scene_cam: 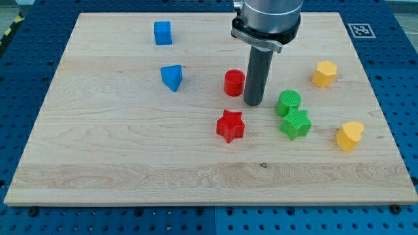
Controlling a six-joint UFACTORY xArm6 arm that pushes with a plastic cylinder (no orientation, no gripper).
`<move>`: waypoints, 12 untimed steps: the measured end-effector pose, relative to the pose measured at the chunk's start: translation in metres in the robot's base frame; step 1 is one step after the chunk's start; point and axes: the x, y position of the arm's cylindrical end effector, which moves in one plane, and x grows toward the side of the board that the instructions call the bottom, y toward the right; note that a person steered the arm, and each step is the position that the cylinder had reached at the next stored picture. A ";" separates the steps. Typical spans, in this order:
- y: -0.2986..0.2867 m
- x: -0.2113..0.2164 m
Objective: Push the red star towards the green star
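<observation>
The red star (230,125) lies near the middle of the wooden board. The green star (296,123) lies to its right, about a hundred pixels away, touching the green cylinder (288,102) just above it. My tip (253,103) stands above and to the right of the red star, close beside the red cylinder (234,82) on its right, and left of the green cylinder. The tip touches no block that I can tell.
A blue cube (162,32) sits at the upper left, a blue triangular block (172,77) below it. A yellow hexagon-like block (324,74) and a yellow heart (350,136) lie at the right. The board (130,163) is edged by blue table.
</observation>
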 end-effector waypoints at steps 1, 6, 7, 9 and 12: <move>-0.007 0.000; -0.139 0.073; -0.136 0.073; -0.110 0.073; -0.064 0.060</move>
